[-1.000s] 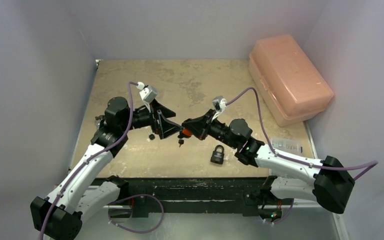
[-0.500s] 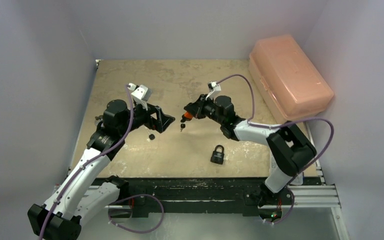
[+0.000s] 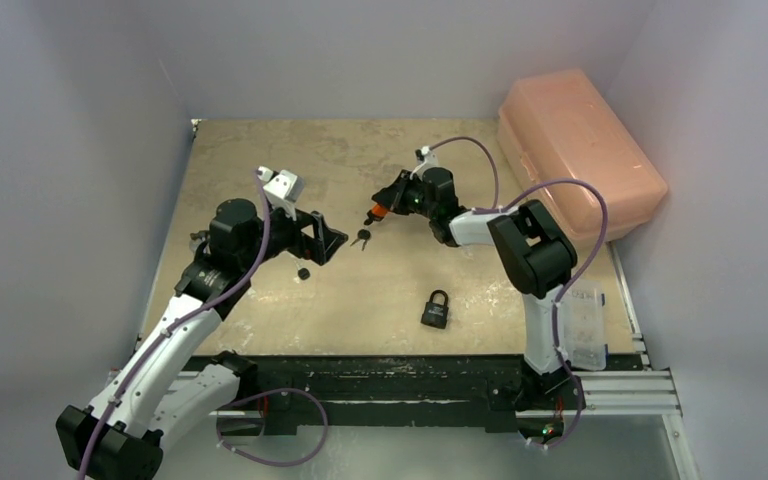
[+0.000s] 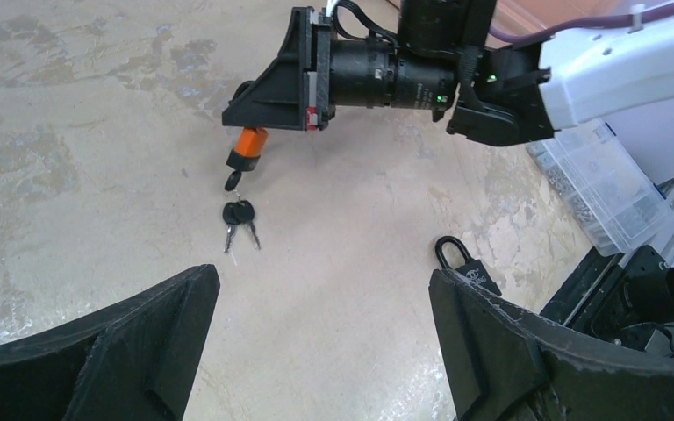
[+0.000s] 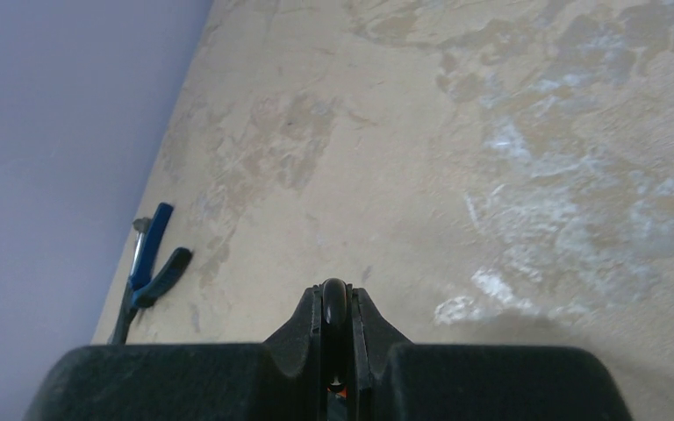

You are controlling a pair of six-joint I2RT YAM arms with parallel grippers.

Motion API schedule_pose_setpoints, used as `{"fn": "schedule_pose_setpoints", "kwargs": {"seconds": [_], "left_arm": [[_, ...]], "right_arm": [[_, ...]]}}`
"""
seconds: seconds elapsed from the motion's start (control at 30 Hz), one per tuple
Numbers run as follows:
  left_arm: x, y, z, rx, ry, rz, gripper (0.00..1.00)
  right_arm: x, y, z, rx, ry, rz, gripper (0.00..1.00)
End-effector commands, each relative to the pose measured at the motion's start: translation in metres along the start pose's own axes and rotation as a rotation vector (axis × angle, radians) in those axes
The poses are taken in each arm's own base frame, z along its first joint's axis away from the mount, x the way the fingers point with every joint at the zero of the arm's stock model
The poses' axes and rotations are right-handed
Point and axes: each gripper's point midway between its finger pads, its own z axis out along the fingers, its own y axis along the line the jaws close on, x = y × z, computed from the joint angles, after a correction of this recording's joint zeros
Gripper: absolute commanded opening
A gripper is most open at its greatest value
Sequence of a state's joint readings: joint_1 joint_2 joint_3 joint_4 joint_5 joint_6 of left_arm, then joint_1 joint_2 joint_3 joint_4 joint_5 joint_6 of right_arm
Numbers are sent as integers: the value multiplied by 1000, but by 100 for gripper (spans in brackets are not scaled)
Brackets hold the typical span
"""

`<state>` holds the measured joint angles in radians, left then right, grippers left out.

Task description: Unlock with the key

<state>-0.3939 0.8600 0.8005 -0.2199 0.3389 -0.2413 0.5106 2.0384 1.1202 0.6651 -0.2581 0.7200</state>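
Note:
A black padlock (image 3: 436,308) lies shackle up near the table's front edge; it also shows in the left wrist view as the padlock (image 4: 465,267), partly behind my finger (image 4: 509,342). My right gripper (image 3: 374,212) is shut on the shackle of an orange padlock with a key (image 4: 247,149) in it. Two more keys (image 3: 360,238) hang from it down to the table; I cannot tell whether they touch it. In the right wrist view the right gripper (image 5: 334,296) pinches something dark and rounded. My left gripper (image 3: 326,241) stands wide open and holds nothing, just left of the keys (image 4: 239,219).
A pink plastic box (image 3: 580,155) fills the back right corner. A clear compartment case (image 3: 585,305) lies at the right edge. A small black bit (image 3: 303,273) sits below the left gripper. Blue-handled pliers (image 5: 149,263) lie by the left wall.
My right gripper has carried the orange padlock with its keys back and away from the left gripper, its arm folding up toward the table's middle. The left gripper drew slightly left and stayed open.

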Motion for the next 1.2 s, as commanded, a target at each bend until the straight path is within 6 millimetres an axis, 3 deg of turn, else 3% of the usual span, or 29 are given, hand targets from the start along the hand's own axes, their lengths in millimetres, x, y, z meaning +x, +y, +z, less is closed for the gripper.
{"fn": "schedule_pose_setpoints", "kwargs": {"seconds": [0.0, 0.3, 0.43, 0.5, 0.67, 0.8, 0.87, 0.93, 1.17], "left_arm": [[-23, -2, -2, 0, -50, 37, 98], [-21, -1, 0, 1, -42, 33, 98], [-21, 0, 0, 1, -41, 31, 98], [-21, 0, 0, 1, -41, 31, 98], [-21, 1, 0, 2, -42, 32, 98], [-21, 1, 0, 1, -43, 32, 98], [-22, 1, -1, 1, -45, 33, 98], [-22, 1, -1, 0, -46, 33, 98], [-22, 7, -2, -34, -49, 33, 97]], "right_arm": [[-41, 14, 17, -81, -71, 28, 0], [-42, -20, 44, -36, -51, 56, 0], [-43, -26, 52, -36, -43, 56, 7], [-43, -29, 55, -32, -35, 55, 15], [-47, -40, 57, 3, -13, 59, 55], [-54, -52, 49, 47, 5, 54, 73], [-60, -58, 43, 75, 7, 44, 88], [-66, -64, 36, 119, 11, 31, 98], [-87, -75, 3, 256, -24, -27, 99]]}}
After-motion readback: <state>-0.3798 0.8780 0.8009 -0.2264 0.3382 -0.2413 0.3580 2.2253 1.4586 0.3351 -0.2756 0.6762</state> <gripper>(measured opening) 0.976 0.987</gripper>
